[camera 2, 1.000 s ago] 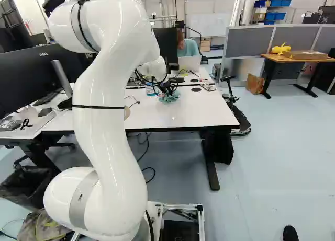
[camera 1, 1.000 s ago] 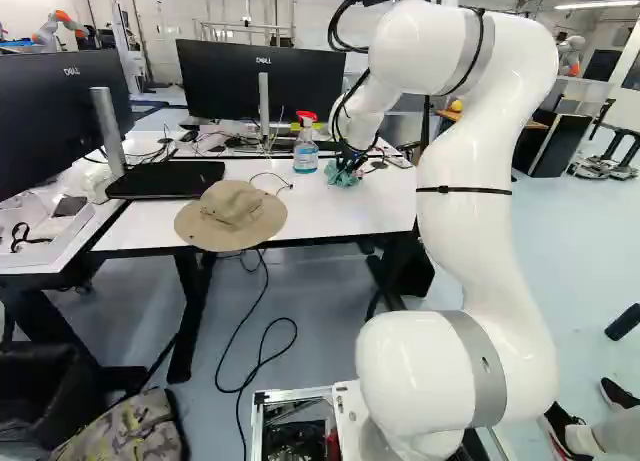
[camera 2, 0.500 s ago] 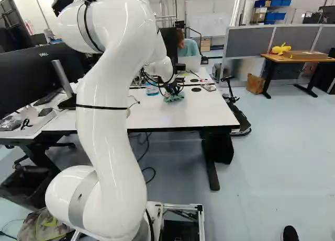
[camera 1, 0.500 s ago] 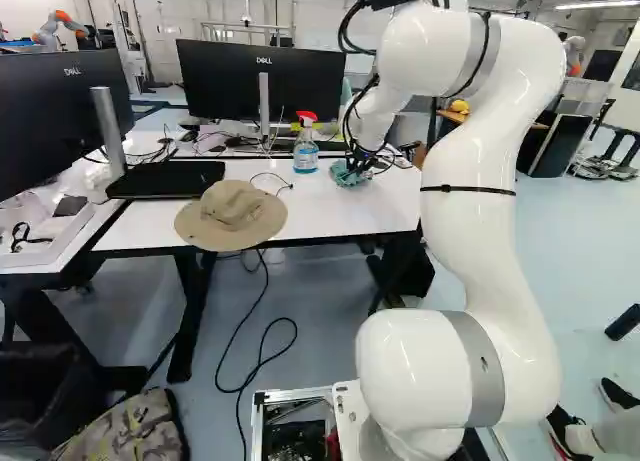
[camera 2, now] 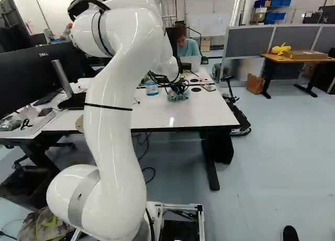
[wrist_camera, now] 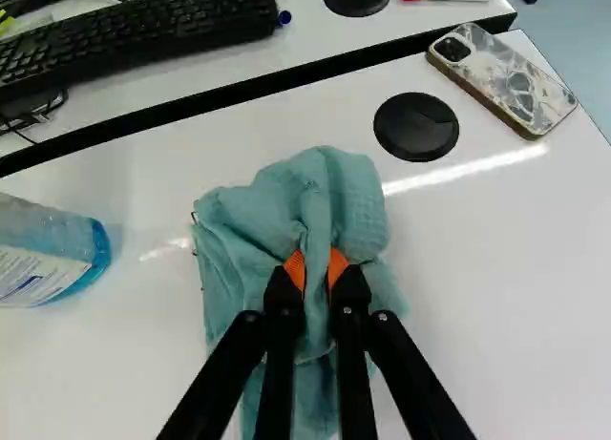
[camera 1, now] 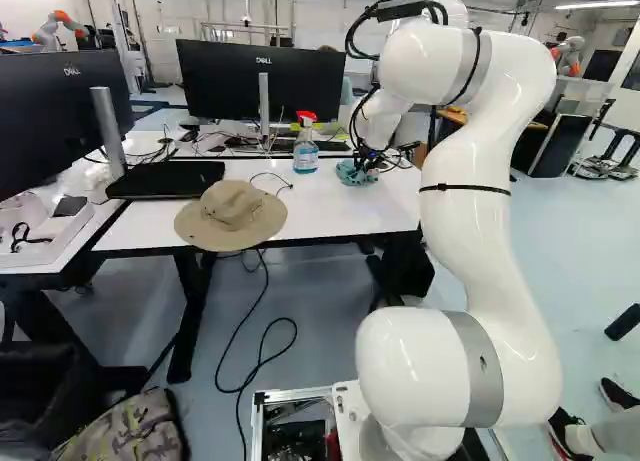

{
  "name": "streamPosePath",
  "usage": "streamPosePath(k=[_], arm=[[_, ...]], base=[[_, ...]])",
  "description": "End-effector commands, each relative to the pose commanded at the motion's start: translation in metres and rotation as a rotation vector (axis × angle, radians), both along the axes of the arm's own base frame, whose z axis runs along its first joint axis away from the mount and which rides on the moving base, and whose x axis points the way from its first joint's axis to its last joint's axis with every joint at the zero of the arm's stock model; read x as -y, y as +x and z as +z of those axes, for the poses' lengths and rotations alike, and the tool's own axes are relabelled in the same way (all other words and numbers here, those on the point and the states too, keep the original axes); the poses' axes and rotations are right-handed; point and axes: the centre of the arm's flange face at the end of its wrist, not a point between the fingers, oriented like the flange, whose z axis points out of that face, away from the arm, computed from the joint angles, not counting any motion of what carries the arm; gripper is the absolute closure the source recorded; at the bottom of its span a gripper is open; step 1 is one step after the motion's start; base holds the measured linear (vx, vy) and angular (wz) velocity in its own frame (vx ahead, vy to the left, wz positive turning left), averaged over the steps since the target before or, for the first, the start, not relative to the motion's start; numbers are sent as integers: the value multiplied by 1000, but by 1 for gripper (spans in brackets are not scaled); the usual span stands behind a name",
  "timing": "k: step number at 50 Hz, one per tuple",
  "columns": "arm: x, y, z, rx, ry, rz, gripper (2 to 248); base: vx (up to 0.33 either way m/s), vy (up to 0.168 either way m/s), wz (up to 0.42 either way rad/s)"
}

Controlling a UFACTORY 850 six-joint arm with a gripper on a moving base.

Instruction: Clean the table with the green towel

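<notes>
Spray bottle [camera 1: 306, 151] as landmark, standing on the white table [camera 1: 330, 209]. The green towel [camera 1: 355, 173] lies bunched on the same table, near the bottle and to its right in the left base view. The gripper [camera 1: 372, 161] points down onto the towel, to the right of the bottle. In the wrist view, the gripper [wrist_camera: 317, 269] is nearly closed; its orange pads [wrist_camera: 295, 268] pinch an upright fold of the towel from two sides, with loose cloth spread around. A black disc [wrist_camera: 416, 127] and, farther out, a phone [wrist_camera: 504, 80] lie across the towel from the bottle. A keyboard [wrist_camera: 143, 34] lies past the bottle, over a dark gap. In the left base view, a hat [camera 1: 230, 216] sits left of the bottle, closer to the base; a monitor [camera 1: 262, 79] stands behind the bottle.
</notes>
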Motion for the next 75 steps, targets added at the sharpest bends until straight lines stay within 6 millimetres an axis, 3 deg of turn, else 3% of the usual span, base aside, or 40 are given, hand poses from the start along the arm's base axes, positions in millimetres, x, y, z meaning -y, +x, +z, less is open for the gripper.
streamPosePath(k=[21,41,54,75], arm=[[-15,36,-4,33,-6,30,204],[-47,55,-6,49,-7,75,204],[-69,50,-5,42,-5,104,204],[-97,21,-1,10,-1,141,204]], base=[[0,0,0],[0,0,0],[0,0,0],[0,0,0]])
